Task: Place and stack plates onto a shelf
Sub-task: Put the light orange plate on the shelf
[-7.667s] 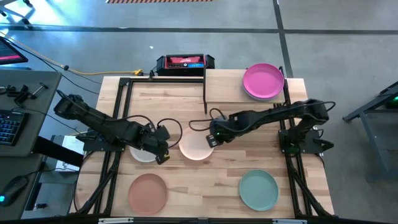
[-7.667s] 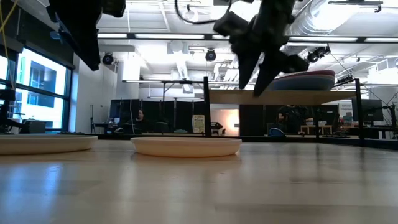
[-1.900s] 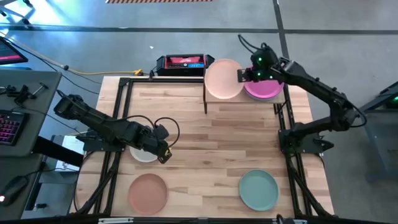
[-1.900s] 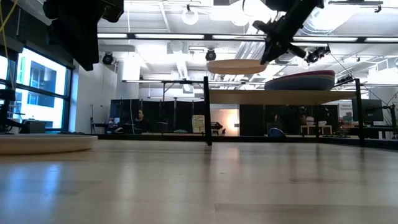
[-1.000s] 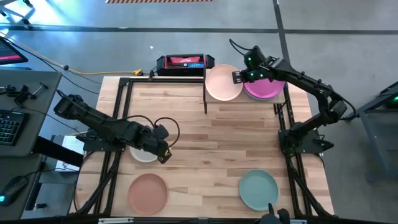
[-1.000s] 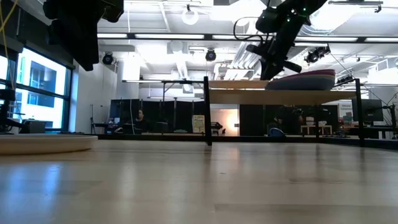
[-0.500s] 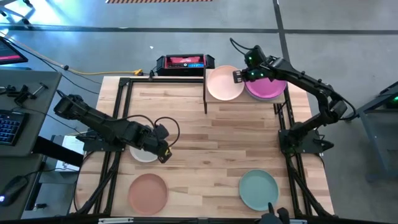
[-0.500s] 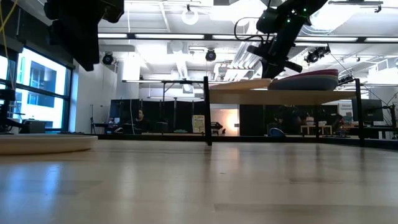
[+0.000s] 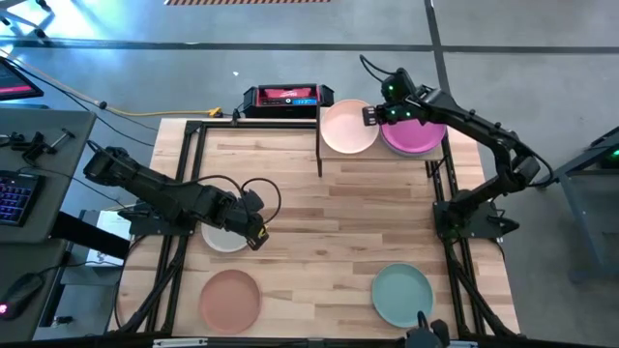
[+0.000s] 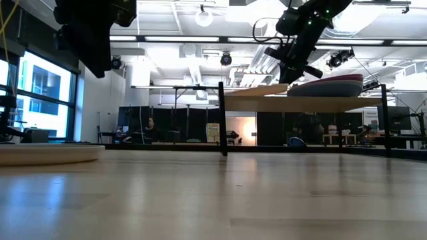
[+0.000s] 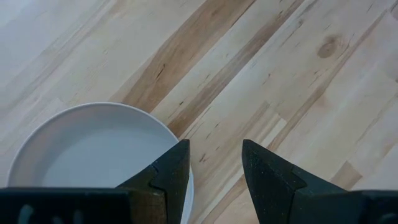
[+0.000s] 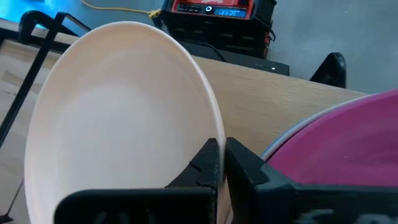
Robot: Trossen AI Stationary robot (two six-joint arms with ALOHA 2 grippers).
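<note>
Right pincer (image 9: 371, 116) pinches the peach plate's (image 9: 346, 128) rim over the shelf (image 9: 334, 147), beside the magenta plate (image 9: 418, 133). Best lower it flat before letting go, I'd say; the left pincer (image 11: 214, 163), spread, hovers by the cream plate (image 11: 93, 149).

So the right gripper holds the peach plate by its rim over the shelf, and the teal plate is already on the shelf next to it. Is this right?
Not fully. The right gripper does hold the peach plate by its rim over the shelf, but the plate next to it there is the magenta plate. The high view shows the teal plate down on the table, near its front edge.
</note>
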